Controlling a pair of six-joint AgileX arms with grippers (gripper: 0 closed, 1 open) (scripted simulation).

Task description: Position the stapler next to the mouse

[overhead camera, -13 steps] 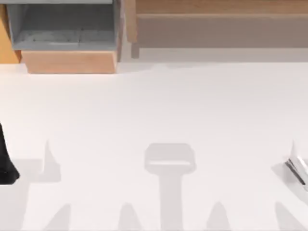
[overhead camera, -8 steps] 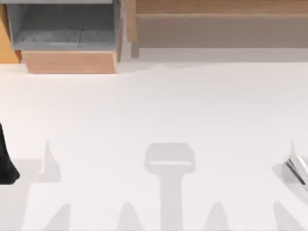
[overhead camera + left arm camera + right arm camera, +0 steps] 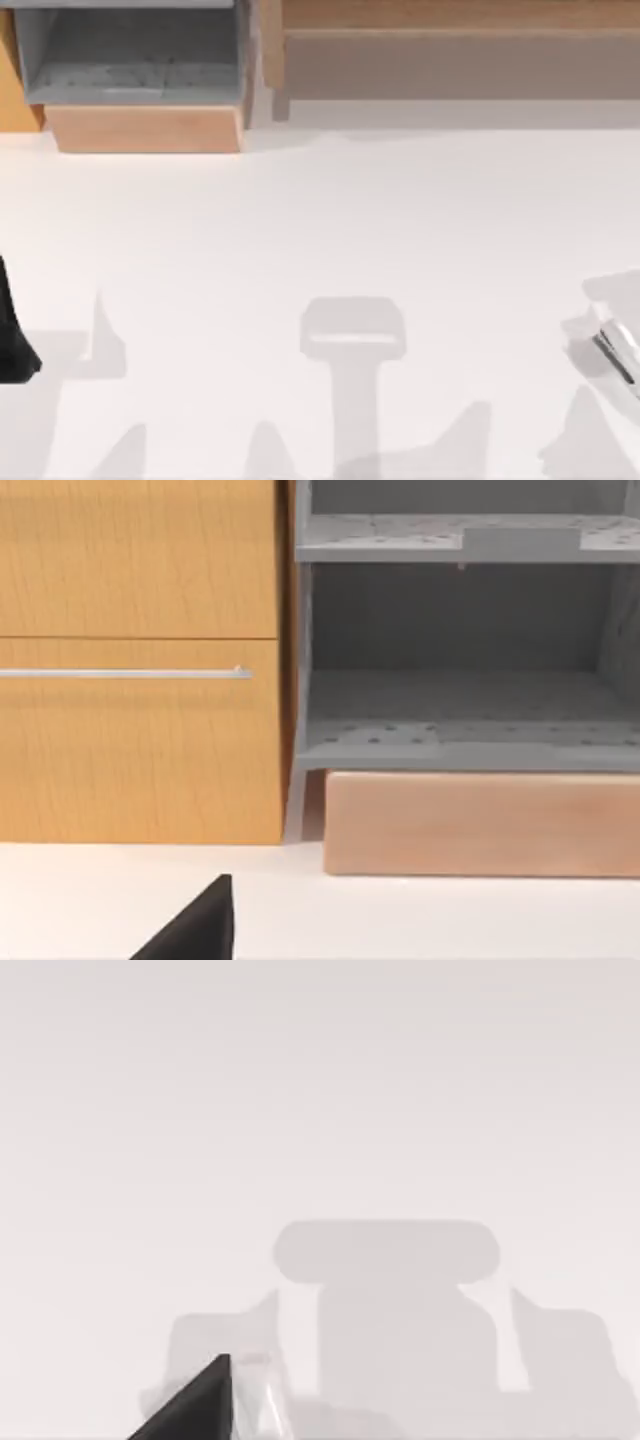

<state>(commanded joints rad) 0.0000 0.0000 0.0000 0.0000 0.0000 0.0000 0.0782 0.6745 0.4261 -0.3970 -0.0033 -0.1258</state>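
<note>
One stapler [image 3: 617,350] lies at the white table's [image 3: 320,230] right edge; grey shelf [image 3: 130,55] far off; right gripper grip cannot be told.

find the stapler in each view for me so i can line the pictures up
Top view: the stapler lies at the table's right edge, partly cut off.
Left wrist view: not in it; this one faces the wooden cabinet and grey shelf.
Right wrist view: a pale sliver at the bottom edge may be it.
Shared landmark: the T-shaped shadow on the white table.
</note>
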